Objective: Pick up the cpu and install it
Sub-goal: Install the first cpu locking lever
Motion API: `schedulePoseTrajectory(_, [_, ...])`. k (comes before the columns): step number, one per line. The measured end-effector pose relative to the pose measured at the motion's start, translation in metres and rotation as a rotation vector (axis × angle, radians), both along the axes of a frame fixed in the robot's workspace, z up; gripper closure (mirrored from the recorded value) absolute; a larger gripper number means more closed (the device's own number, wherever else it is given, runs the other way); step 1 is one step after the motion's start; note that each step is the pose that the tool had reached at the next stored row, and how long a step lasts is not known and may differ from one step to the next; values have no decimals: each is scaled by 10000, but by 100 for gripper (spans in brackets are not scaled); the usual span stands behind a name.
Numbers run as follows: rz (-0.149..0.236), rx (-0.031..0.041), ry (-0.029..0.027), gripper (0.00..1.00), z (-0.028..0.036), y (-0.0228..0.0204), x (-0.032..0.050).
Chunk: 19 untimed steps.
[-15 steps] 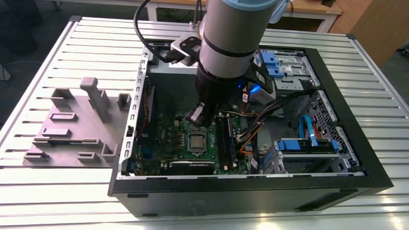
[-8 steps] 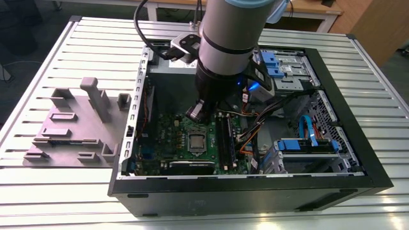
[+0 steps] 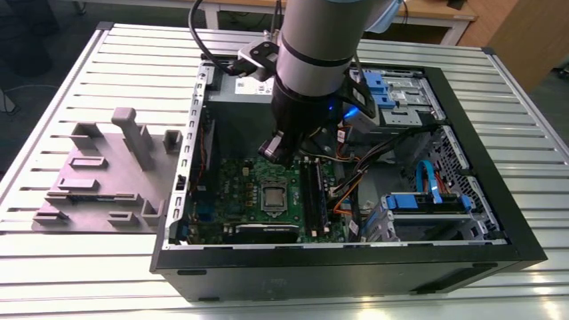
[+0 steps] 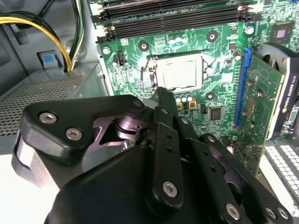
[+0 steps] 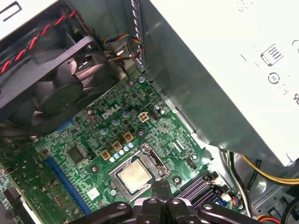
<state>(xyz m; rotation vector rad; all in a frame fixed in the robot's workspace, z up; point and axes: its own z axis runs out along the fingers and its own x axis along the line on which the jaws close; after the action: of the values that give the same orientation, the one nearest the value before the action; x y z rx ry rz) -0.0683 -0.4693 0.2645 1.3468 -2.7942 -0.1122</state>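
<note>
The cpu (image 3: 273,195) lies flat in the socket in the middle of the green motherboard (image 3: 236,180), inside the open computer case. Its silvery top shows in both wrist views (image 4: 180,72) (image 5: 134,175), framed by the socket's metal bracket. My gripper (image 3: 277,155) hangs inside the case just above the board, a little toward the power-supply side of the cpu. Its black fingers (image 4: 161,95) (image 5: 161,189) are pressed together, shut, with nothing between them, and the tips are clear of the chip.
The grey power-supply box (image 5: 224,70) stands close beside the gripper. Black memory sticks (image 4: 177,18), a case fan (image 5: 51,88), a graphics card (image 4: 280,93) and yellow cables (image 4: 46,28) surround the socket. A grey fixture block (image 3: 106,173) sits outside the case on the exterior view's left.
</note>
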Motion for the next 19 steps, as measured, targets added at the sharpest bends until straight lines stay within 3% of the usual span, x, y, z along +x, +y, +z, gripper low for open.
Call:
schedulePoseTrajectory(6, [-1, 2, 0, 90, 13, 48, 0])
schedulePoseTrajectory(13, [-1, 2, 0, 90, 12, 158, 0])
schedulePoseTrajectory(19, [-43, 2, 1, 90, 7, 172, 11])
